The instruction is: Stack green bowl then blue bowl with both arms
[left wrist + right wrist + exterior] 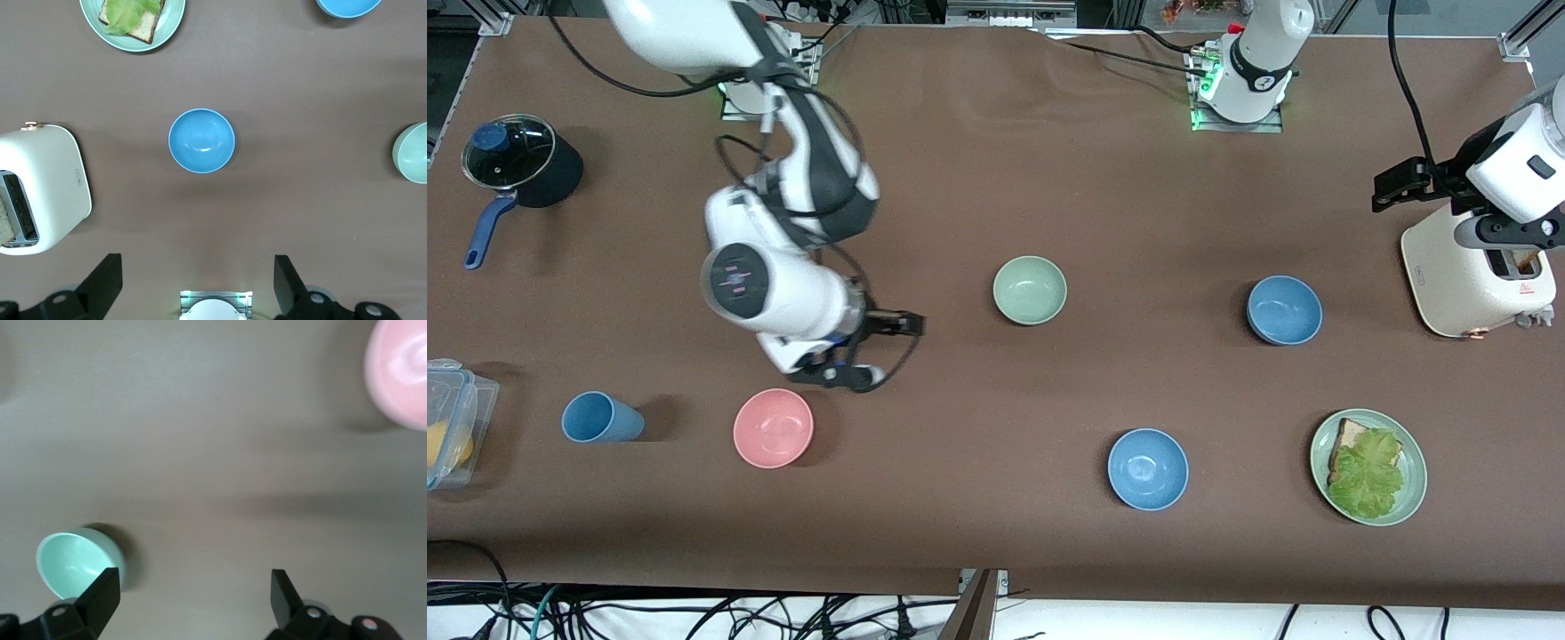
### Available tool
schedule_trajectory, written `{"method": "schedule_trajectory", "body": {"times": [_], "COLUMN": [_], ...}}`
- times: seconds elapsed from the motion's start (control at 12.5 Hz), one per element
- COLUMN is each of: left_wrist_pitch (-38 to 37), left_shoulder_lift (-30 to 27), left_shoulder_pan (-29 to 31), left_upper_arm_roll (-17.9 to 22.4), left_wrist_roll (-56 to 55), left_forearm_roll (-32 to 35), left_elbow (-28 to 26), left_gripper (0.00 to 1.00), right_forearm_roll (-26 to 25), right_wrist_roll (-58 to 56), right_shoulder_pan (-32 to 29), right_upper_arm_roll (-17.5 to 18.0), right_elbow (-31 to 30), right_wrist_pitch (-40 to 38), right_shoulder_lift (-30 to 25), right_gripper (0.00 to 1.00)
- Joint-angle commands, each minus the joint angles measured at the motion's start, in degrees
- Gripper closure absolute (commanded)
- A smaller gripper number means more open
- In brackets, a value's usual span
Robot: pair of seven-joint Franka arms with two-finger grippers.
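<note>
The pale green bowl [1030, 290] stands empty at mid-table and shows in the right wrist view [70, 563] beside one finger. The dull blue bowl [1284, 309] sits alone toward the left arm's end, and lies ahead of the open fingers in the left wrist view [201, 141]. My right gripper [887, 350] [193, 590] hangs open and empty over bare table between the pink bowl and the green bowl. Up beside the toaster, my left gripper [1396, 187] [198, 267] is open and holds nothing.
A pink bowl [774, 428], blue cup [600, 418] and plastic box [449, 422] lie toward the right arm's end, with a lidded pot [520, 160] farther back. A brighter blue bowl [1147, 468], a green plate [1416, 480] of bread and lettuce, and a white toaster [1467, 276] are toward the left arm's end.
</note>
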Motion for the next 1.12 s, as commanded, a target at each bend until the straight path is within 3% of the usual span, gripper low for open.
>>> {"method": "schedule_trajectory", "body": {"times": [0.0, 0.16, 0.48, 0.72, 0.88, 1.04], "left_wrist_pitch": [-1.0, -1.0, -1.0, -1.0, -1.0, -1.08], "left_shoulder_lift": [0.27, 0.27, 0.19, 0.19, 0.19, 0.19], "left_shoulder_pan": [-0.06, -0.06, -0.06, -0.15, -0.15, -0.15], "left_upper_arm_roll": [-0.18, -0.18, -0.26, -0.35, -0.35, -0.27], "left_wrist_roll": [-0.38, -0.38, -0.38, -0.38, -0.38, -0.38], "left_forearm_roll": [0.74, 0.74, 0.65, 0.65, 0.56, 0.56], "left_elbow": [1.3, 1.3, 1.3, 1.3, 1.3, 1.3], "left_gripper": [0.0, 0.0, 0.0, 0.0, 0.0, 0.0], "right_forearm_roll": [-2.19, -2.12, -2.73, -3.35, -8.41, -11.78], "right_wrist_roll": [-9.18, -13.5, -16.16, -16.33, -19.22, -23.26], "right_shoulder_pan": [-1.39, -1.57, -3.14, -8.93, -9.83, -12.97], "right_upper_arm_roll": [-5.13, -10.76, -15.97, -15.54, -15.36, -12.04], "right_elbow": [-0.44, -0.44, -0.44, -0.7, -1.14, -1.32], "right_wrist_pitch": [-5.81, -8.72, -13.72, -16.29, -17.08, -17.0], "right_shoulder_lift": [-3.25, -5.18, -11.59, -14.59, -15.82, -16.61], "right_gripper": [0.0, 0.0, 0.0, 0.0, 0.0, 0.0]}}
